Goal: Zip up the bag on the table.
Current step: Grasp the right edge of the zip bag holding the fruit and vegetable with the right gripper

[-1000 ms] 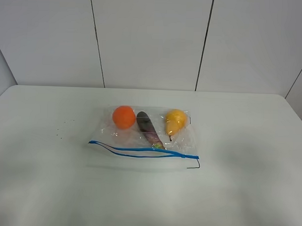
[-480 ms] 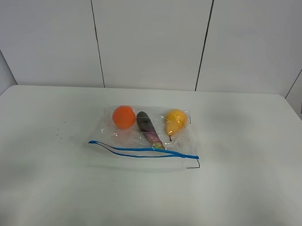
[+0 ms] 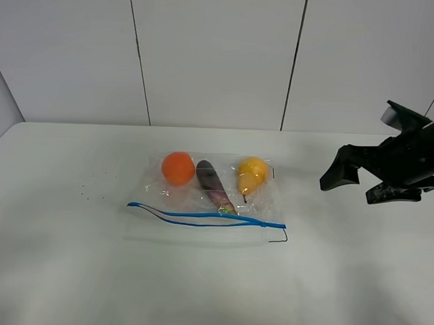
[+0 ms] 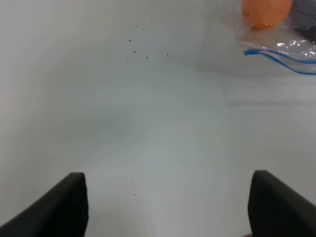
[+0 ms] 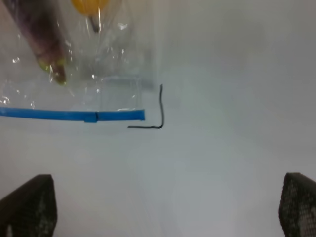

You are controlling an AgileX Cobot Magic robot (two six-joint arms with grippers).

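With both jaws spread empty, the bag (image 3: 183, 200) ahead of the right jaws could be dragged if its zipper strip (image 3: 201, 217) is missed

One bag (image 3: 174, 201), one orange (image 3: 177, 167), one eggplant (image 3: 210, 181), one pear (image 3: 251, 174).

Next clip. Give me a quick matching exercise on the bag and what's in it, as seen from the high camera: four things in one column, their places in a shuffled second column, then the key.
Things
1. round orange fruit
2. long dark purple vegetable
3. yellow pear-shaped fruit
4. blue zipper strip

Places, in the high view
A. inside the clear plastic zip bag, in the middle
B. along the bag's edge nearest the camera
C. inside the bag, at its left end
D. inside the bag, at its right end

Pairs: 1-C, 2-A, 3-D, 4-B
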